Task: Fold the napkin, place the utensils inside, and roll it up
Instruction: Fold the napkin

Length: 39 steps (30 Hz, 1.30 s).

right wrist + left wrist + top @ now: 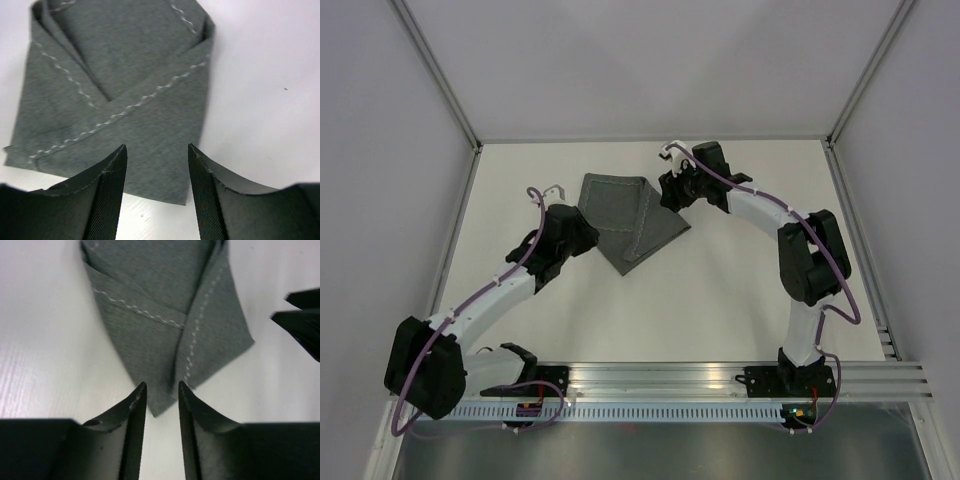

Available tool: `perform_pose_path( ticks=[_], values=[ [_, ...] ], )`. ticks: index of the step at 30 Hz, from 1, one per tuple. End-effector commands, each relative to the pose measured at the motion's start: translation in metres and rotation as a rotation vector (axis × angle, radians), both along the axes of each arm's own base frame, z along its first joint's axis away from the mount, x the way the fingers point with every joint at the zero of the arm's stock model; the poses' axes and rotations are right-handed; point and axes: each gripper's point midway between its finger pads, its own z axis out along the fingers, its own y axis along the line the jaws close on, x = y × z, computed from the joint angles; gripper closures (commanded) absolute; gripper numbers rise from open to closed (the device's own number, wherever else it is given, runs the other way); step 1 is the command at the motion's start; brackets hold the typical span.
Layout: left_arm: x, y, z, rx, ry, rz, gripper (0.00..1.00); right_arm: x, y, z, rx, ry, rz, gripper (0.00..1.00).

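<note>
The dark grey napkin [632,220] lies folded into a pointed, overlapping shape at the table's middle back, its pale stitching showing. My left gripper [590,232] sits at its left side. In the left wrist view the napkin [165,315] has one corner pointing into the narrow gap of my open left gripper [161,387], and nothing is pinched. My right gripper [675,190] is at the napkin's upper right edge. In the right wrist view it [156,146] stands open over the near edge of the napkin [125,65], holding nothing. No utensils are in view.
The white table [750,300] is boxed in by pale walls with metal corner posts [440,75]. An aluminium rail [720,375] carrying both arm bases runs along the near edge. My right gripper's dark fingers [300,320] show at the right edge of the left wrist view.
</note>
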Motion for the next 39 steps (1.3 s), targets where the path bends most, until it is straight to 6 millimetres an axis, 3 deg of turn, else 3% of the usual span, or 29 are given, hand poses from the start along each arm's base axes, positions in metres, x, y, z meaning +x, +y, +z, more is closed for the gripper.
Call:
perform_pose_path(
  ticks=[1,2,6,9,16,26,33,39],
  values=[
    [0.037,0.013,0.004,-0.125,-0.003,0.103,0.65,0.007,-0.014,-0.027,-0.071,0.075,-0.040,0.41],
    [0.045,0.029,-0.006,-0.127,0.020,0.151,0.67,0.013,-0.017,-0.027,-0.076,0.072,-0.044,0.40],
    [0.062,0.050,-0.027,-0.120,0.074,0.216,0.73,0.019,-0.020,-0.051,-0.092,0.138,-0.051,0.36],
    [0.069,0.064,-0.039,-0.106,0.105,0.259,0.77,0.028,-0.020,-0.055,-0.089,0.152,-0.069,0.36],
    [0.085,0.078,-0.081,-0.084,0.213,0.341,0.90,0.028,-0.019,-0.069,-0.084,0.213,-0.075,0.36],
    [0.096,0.077,-0.123,-0.055,0.304,0.355,0.93,0.011,-0.026,-0.083,-0.100,0.252,-0.062,0.36],
    [0.108,0.072,-0.131,-0.056,0.310,0.334,0.93,-0.010,-0.034,-0.097,-0.129,0.288,-0.035,0.36],
    [0.120,0.067,-0.131,-0.047,0.304,0.297,0.93,-0.023,-0.038,-0.097,-0.136,0.316,-0.029,0.36]
  ],
)
